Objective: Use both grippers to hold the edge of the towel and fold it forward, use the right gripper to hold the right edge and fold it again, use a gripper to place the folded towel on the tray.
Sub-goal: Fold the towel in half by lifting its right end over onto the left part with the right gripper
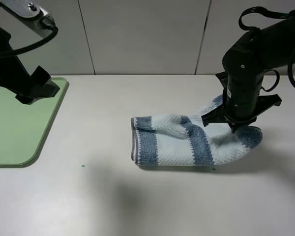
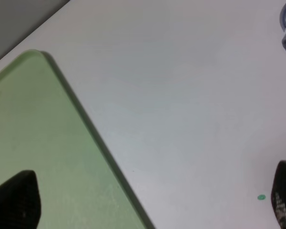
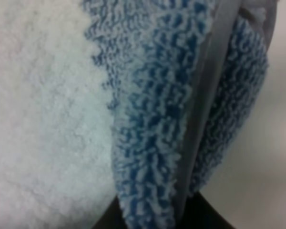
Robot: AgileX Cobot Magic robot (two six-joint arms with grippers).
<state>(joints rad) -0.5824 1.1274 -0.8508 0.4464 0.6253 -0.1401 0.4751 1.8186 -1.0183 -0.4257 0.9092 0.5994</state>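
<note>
Terry towel (image 1: 187,140) is lying folded once on the white table (image 1: 137,201), centre-right, with blue and pale stripes showing and the grey hem (image 3: 205,95) doubled. Right gripper (image 1: 234,125) is pinching its right edge, jaws closed on cloth; the second fold seems to be starting. Left gripper (image 1: 37,91) is hovering wide open and empty over the green tray (image 1: 14,142). Placement is pending.

From my high camera I see a terry towel with broad dark-blue and whitish stripes (image 1: 187,140) lying folded and rumpled on the plain white table (image 1: 137,206), right of centre. My right gripper (image 1: 234,125) stands down on the towel's right end, where the cloth bunches up towards its tips. My left gripper (image 1: 38,90) hangs over the flat light-green plastic tray (image 1: 14,142) at far left, well apart from the towel.
</note>
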